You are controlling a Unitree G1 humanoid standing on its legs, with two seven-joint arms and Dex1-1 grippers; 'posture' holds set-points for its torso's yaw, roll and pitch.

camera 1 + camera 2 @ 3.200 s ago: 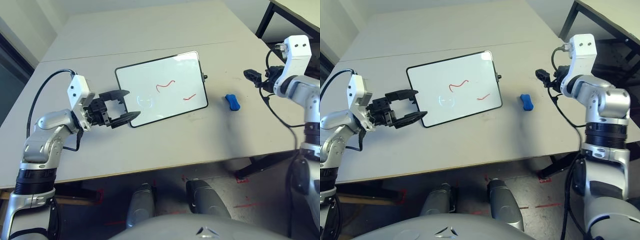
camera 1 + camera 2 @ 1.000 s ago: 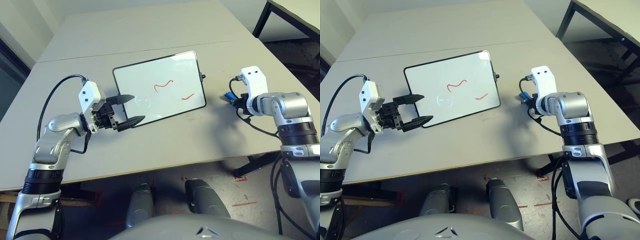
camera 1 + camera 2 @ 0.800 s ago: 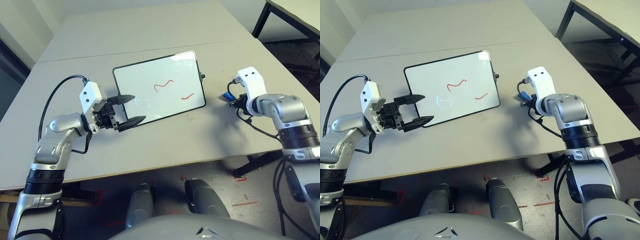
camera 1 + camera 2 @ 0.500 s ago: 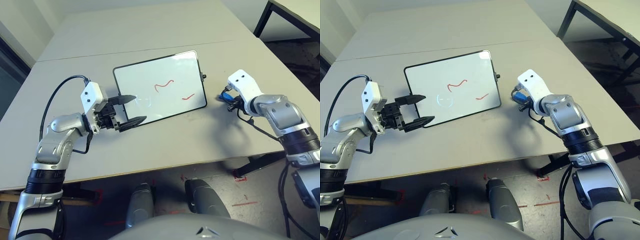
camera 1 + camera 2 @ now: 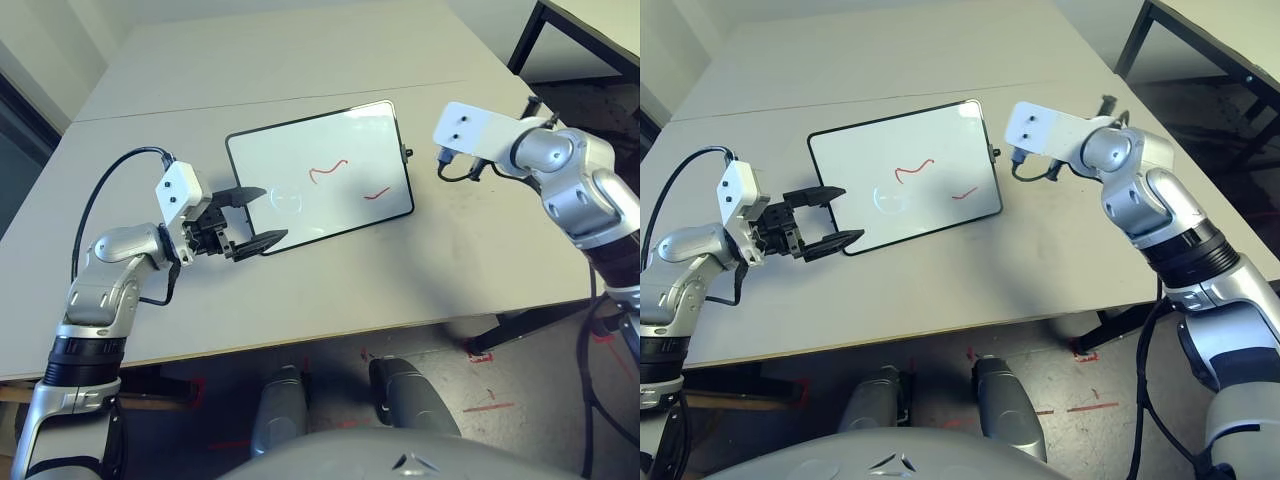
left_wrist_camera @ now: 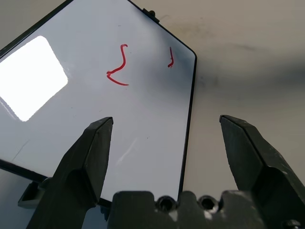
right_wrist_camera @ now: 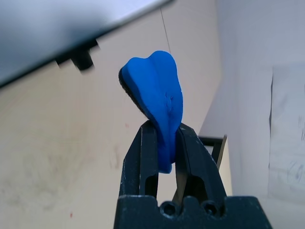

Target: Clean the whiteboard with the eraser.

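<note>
Head view: my right gripper [image 5: 476, 128] had lifted off the table [image 5: 330, 270] toward the whiteboard [image 5: 318, 178]; wiping could start.
Left wrist: my left gripper [image 6: 167, 143] gaped wide over the board's near corner.
Right wrist: fingers [image 7: 145, 152] pinched the eraser [image 7: 157, 102], long axis pointing outward beyond them.

The room is bright, with soft, even light from above. A white patch of glare shines on the whiteboard [image 6: 95, 95], and a smaller round bright spot shows on it in the head views. Soft grey shadows lie on the table [image 5: 330, 280] under the arms. In the right wrist view, the eraser [image 7: 157, 102] looks sharp, but the board edge and the table behind it are blurry. The head views look clear.
</note>
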